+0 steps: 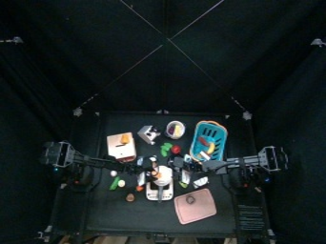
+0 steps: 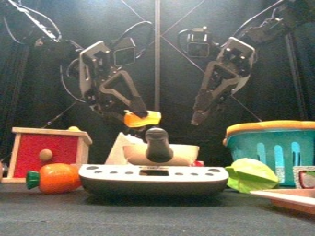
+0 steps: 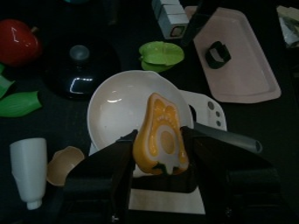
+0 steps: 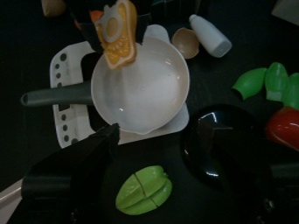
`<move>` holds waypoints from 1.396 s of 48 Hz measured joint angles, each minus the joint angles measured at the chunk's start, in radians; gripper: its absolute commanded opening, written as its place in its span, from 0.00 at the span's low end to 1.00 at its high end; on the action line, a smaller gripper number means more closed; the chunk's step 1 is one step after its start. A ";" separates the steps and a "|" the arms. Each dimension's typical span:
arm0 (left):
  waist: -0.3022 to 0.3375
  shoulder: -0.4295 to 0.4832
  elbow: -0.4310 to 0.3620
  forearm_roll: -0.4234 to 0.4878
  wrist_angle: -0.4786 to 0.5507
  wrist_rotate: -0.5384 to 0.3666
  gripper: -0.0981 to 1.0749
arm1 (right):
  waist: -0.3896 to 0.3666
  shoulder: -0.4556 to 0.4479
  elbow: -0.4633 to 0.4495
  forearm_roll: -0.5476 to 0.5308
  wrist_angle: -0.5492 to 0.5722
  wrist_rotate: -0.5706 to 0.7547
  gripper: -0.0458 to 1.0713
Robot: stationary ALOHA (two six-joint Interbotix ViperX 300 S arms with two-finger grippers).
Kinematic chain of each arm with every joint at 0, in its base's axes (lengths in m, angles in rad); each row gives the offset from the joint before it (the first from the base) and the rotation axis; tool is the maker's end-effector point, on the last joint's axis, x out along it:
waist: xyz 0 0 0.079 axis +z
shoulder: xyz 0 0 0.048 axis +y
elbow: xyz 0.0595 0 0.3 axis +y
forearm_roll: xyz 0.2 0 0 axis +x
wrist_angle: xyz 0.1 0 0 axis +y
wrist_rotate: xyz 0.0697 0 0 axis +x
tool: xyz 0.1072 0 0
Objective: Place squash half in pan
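The squash half (image 3: 162, 134) is held by the left gripper (image 3: 160, 166), its lower end pinched between the fingers (image 3: 117, 162) and its cut face, orange-rimmed with a paler hollow, turned toward the wrist camera. Its long axis runs out from the gripper, and the narrower neck is pointed away from the fingers, over the white pan (image 3: 142, 107). In the left wrist view the squash half is seen above the pan's rim nearest the handle (image 3: 228, 137); whether it touches the pan cannot be told there. In the front view only its orange end (image 2: 142, 118) is seen, raised clear of the table, and the pan's bowl can be made out behind its dark handle.

From the right wrist view the same piece (image 4: 117, 33) is shown at the pan's (image 4: 140, 83) far rim, with the bowl bare and the dark handle (image 4: 56, 94) stuck out sideways. The right gripper (image 4: 149, 144) is held with its fingers (image 4: 82, 162) spread, hovering beside the pan and clasping nothing.

A green halved fruit (image 4: 145, 188) lies below the right gripper; a red tomato (image 3: 17, 39) is cut off at the left wrist view's edge. In the top view the pan (image 1: 159, 176) is too small for its contents to be read.
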 measured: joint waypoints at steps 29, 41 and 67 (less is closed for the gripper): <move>0.002 0.078 -0.043 0.000 -0.002 0.000 0.83 | 0.038 -0.031 0.083 0.021 -0.121 0.000 0.95; 0.002 0.089 -0.049 -0.002 0.000 0.000 0.89 | 0.040 -0.040 0.112 0.040 -0.156 0.000 0.95; 0.002 0.089 -0.057 -0.003 -0.002 0.000 0.89 | 0.037 -0.040 0.124 0.064 -0.173 0.000 0.95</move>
